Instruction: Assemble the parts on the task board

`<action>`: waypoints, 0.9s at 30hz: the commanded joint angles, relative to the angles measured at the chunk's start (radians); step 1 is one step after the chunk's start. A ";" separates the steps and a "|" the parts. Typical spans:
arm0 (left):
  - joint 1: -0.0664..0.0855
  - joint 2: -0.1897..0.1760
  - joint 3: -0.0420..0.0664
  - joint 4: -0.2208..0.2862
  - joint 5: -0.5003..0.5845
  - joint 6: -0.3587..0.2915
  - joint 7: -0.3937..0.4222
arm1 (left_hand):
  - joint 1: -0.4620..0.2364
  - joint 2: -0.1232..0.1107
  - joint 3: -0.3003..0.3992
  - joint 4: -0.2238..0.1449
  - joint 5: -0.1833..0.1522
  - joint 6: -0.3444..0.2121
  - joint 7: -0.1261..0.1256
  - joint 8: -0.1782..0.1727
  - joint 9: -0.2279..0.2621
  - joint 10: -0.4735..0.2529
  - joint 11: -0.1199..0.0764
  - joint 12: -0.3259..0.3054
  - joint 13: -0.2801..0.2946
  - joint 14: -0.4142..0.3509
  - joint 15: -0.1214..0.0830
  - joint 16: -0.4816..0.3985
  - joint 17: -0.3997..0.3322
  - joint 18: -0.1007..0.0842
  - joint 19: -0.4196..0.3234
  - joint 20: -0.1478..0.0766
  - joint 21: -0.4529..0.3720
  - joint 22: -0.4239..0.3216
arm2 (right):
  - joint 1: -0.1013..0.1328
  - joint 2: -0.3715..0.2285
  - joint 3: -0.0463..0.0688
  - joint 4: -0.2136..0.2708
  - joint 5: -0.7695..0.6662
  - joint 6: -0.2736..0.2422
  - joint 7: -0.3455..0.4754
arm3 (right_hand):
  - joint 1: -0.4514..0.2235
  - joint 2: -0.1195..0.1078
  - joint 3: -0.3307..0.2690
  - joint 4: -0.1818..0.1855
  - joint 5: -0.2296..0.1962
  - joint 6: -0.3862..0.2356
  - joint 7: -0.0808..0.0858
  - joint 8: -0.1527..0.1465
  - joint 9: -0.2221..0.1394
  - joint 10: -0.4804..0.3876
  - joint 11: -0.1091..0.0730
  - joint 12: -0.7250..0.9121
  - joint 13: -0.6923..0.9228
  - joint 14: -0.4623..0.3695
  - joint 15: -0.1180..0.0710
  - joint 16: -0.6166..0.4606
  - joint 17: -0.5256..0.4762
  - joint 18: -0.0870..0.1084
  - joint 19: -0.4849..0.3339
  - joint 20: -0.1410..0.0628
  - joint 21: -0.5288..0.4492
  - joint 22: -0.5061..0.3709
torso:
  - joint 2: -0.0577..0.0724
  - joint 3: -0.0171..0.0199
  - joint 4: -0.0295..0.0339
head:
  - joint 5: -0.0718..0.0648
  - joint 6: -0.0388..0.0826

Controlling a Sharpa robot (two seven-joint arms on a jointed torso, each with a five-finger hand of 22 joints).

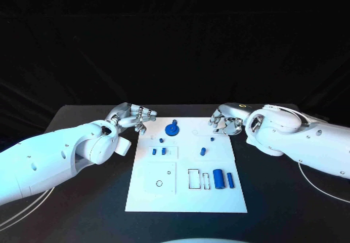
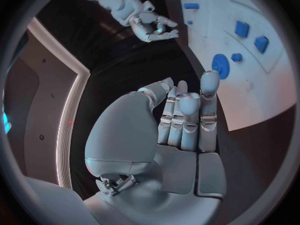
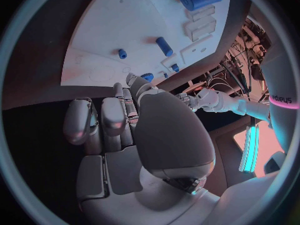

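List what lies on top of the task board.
On the task board lie small blue parts: a round gear, little pegs, and two cylinders near the front. Nothing can be seen beneath the board.

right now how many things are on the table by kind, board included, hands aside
white task board: 1
round blue disc: 1
large blue cylinders: 2
small blue pieces: 5
total: 9

The flat white rectangular task board sits mid-table on the black table. A round blue gear-like part is at its far end, small blue pegs mid-board, two blue cylinders near-right. The left hand and the right hand flank the far corners.
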 commanded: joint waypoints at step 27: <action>-0.011 -0.040 0.000 0.073 0.399 0.010 0.174 | -0.026 0.001 -0.068 0.015 0.001 -0.014 0.002 0.008 -0.004 -0.028 0.003 0.031 0.009 -0.027 0.006 -0.017 -0.042 0.025 -0.022 0.003 -0.078 -0.050 | -0.043 0.048 -0.011 -0.017 -0.265 0.137 -0.051 | -0.017 -0.021 0.050 -0.005 -0.036 0.022 -0.002 -0.007 -0.001 -0.001 -0.001 -0.033 -0.100 0.011 -0.015 -0.036 -0.030 0.022 -0.010 -0.016 -0.030 -0.027 | 0.001 0.0017 0.0006 | -0.011 -0.004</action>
